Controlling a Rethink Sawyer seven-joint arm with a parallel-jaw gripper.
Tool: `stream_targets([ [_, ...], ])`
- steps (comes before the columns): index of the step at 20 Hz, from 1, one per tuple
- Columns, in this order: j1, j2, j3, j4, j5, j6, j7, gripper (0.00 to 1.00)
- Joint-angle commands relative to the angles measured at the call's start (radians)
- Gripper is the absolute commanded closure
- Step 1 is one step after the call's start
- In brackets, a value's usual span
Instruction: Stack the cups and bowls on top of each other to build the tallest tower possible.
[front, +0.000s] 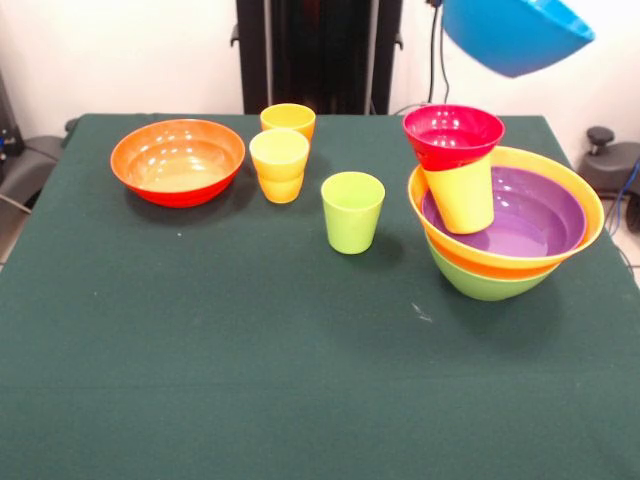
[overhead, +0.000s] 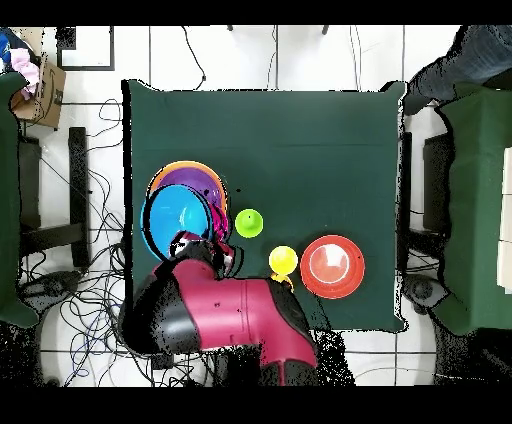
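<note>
A blue bowl (front: 515, 35) hangs tilted in the air at the top right, above the tower (front: 500, 230). The tower is a lime green bowl (front: 490, 287), an orange bowl (front: 575, 240) and a purple bowl (front: 530, 215) nested, with a yellow cup (front: 462, 197) leaning inside and a small magenta-red bowl (front: 453, 135) on the cup. In the overhead view my gripper (overhead: 200, 248) grips the rim of the blue bowl (overhead: 178, 220) over the stack. The gripper is out of the front view. A lime green cup (front: 353, 211) stands alone mid-table.
A red-orange bowl (front: 178, 160) sits at the left. A yellow cup (front: 279, 165) sits on another cup beside an orange cup (front: 288, 119). My arm (overhead: 225, 310) reaches in from the table edge. A person (overhead: 470, 60) stands past a far corner.
</note>
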Motion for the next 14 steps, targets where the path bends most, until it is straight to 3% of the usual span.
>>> stream_targets([
  [1,0.022,0.124,-0.073,0.069,-0.044,-0.085,0.149,1.00],
  [14,0.063,0.200,-0.125,0.073,-0.029,-0.192,0.133,1.00],
])
